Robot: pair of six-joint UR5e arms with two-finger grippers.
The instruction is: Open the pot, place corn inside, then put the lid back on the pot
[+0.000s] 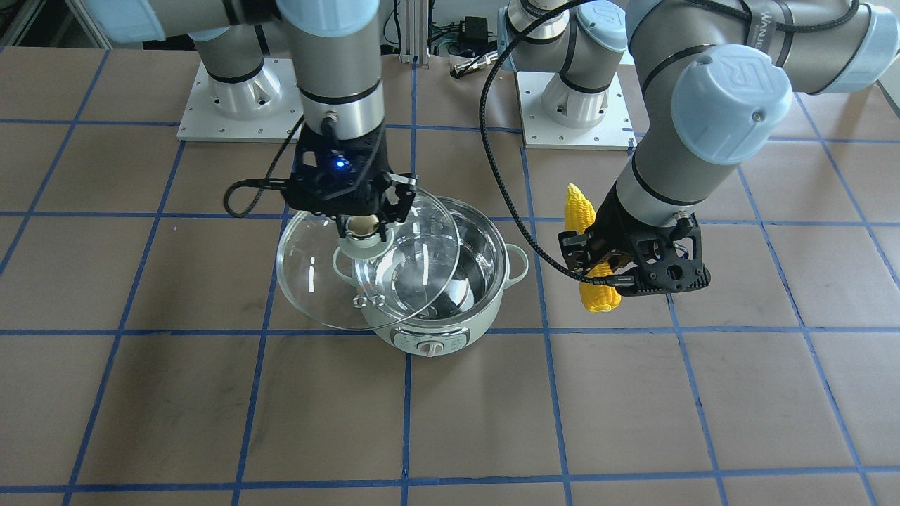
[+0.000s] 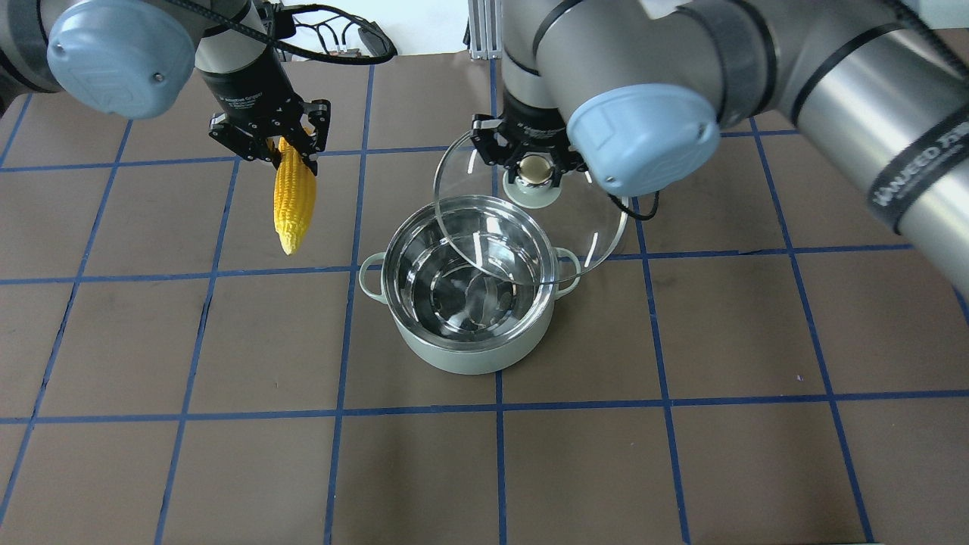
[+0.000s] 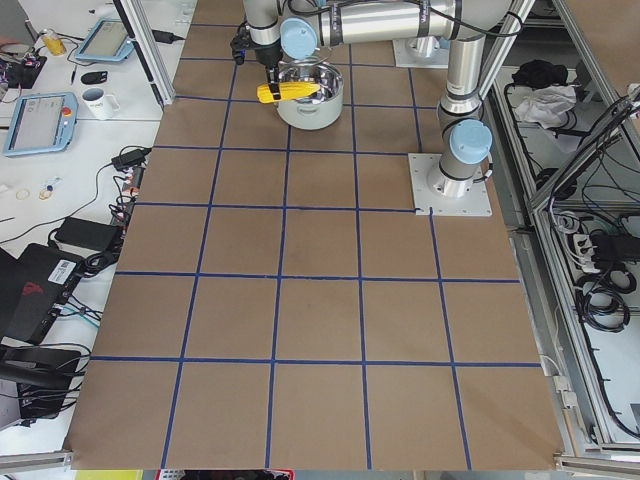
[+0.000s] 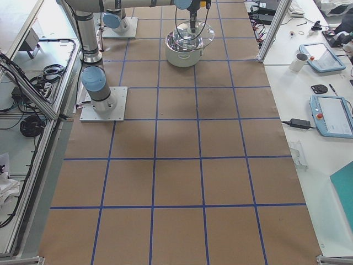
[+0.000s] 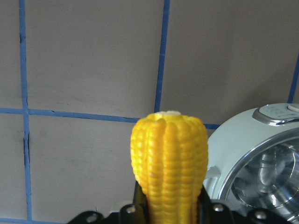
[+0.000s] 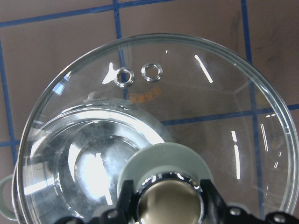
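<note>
The left gripper (image 2: 292, 160) is squeezed tight on the corn (image 2: 294, 204). It holds the yellow ear near its fat end. The pointy tip sticks out toward the robot's side of the table. The corn is up in the air, off to the robot's left of the pot (image 2: 469, 352), and does not touch it.

The right gripper (image 2: 536, 171) is clamped on the shiny knob of the glass lid (image 2: 579, 223). The lid is lifted off and hangs tilted in the air. It is shifted to the robot's right, so only part of it sits over the pot's back edge.

The pot stands open on the brown table (image 2: 681, 454), which has blue tape lines. You can see its shiny steel inside. It has one small loop handle on each side. Its dial (image 1: 430, 346) faces away from the robot.
</note>
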